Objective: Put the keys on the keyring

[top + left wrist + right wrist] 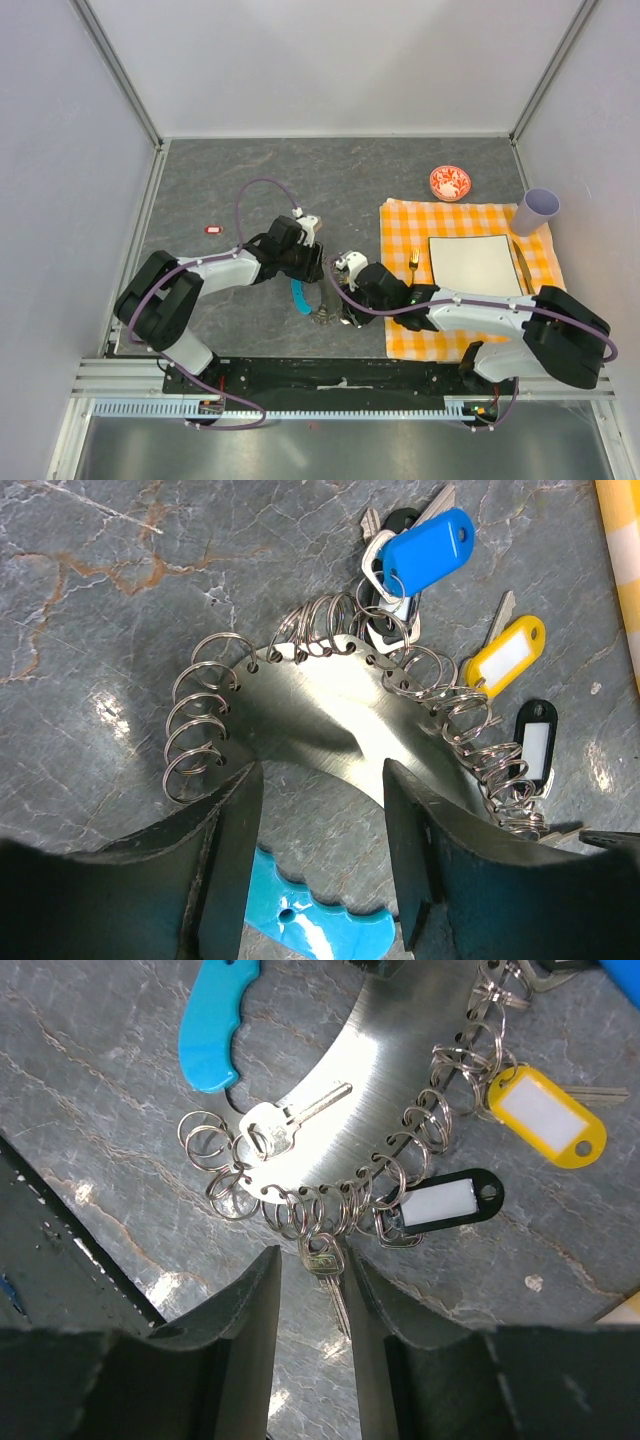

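Note:
The keyring is a curved steel plate (330, 710) edged with many split rings and ending in a cyan handle (320, 920). It lies on the grey table between the arms (322, 312). Blue (428, 548), yellow (505, 655) and black-and-white (535, 745) tagged keys hang off its rings. My left gripper (322, 780) stands open over the plate's inner edge, holding nothing. A bare key (290, 1120) rests on the plate (350, 1070). Another plain key (328, 1270) hangs from a ring between the fingers of my right gripper (312, 1270). It lies against the right finger, with a gap to the left one.
An orange checked cloth (400, 225) at right carries a white plate (472, 265), a fork (413, 263) and a lilac cup (537, 210). A red-and-white bowl (450, 183) sits behind it. A small red item (213, 229) lies at left.

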You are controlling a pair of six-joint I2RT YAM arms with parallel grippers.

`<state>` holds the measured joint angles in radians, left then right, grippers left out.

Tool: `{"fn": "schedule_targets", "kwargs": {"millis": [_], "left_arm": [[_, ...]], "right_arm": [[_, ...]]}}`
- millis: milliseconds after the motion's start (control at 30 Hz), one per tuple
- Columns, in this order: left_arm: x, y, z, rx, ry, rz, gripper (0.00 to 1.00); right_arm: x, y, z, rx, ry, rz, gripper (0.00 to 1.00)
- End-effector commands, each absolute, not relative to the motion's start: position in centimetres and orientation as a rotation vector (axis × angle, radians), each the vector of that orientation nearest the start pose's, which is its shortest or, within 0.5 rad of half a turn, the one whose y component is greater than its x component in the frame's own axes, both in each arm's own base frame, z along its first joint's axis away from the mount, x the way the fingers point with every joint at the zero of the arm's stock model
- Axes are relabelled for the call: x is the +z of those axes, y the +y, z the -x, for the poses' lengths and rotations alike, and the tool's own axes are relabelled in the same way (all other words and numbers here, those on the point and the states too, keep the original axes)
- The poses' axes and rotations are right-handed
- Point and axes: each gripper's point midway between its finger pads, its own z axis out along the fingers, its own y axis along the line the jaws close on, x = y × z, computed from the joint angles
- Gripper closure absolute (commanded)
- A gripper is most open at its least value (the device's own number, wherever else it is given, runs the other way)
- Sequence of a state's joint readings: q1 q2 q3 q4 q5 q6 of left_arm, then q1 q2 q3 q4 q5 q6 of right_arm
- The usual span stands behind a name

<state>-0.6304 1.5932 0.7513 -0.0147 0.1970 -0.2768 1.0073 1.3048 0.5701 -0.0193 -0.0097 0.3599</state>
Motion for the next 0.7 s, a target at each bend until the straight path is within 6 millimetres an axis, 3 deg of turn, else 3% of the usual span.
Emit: {"fn": "schedule_targets", "kwargs": {"millis": [0,300,500,600,667], "left_arm": [[0.6,-24.0,-24.7,-0.622,2.552,-0.505,0.41],[0.5,-23.9,-24.7,-0.618,2.557,-0.503,0.41],[0.1,-23.2,-24.3,-0.597,2.571,-0.470,0.41],[0.0,-22.6,-24.0,-0.608,2.567,-0.432,0.41],[-0.1,-22.3,-23.5,-0.630,2.564,-0.416,0.41]], "right_arm": [[5.7,30.0,-17.3,0.662,2.266,0.695,0.61],[4.4,30.3,-17.5,0.600,2.290,0.699,0.65],[4.9,29.4,-18.0,0.537,2.277,0.686,0.83],[5.3,28.0,-18.6,0.452,2.266,0.688,0.99],[5.7,27.3,-18.8,0.420,2.243,0.710,1.00]]}}
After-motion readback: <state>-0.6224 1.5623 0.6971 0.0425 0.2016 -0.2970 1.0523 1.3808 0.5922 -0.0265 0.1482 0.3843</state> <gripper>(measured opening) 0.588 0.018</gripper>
